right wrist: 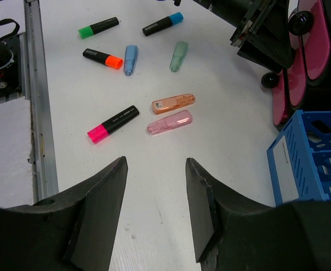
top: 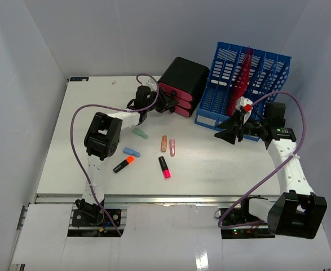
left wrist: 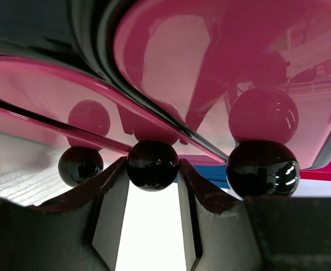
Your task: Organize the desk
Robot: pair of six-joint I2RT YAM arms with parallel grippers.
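Two grippers: the left gripper [left wrist: 152,167] apparently pinches a black drawer knob [left wrist: 152,160]; the right gripper [right wrist: 155,162] hangs open, empty, above the desk [right wrist: 227,141].

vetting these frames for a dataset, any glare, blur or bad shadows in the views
Left wrist: pressed close to the glossy pink drawers, which mirror the black knobs; bright glints on the knobs. Right wrist: highlighters sharp and evenly lit, the right gripper a dark silhouette. Top external: the desk bright, shadows faint, no blur.
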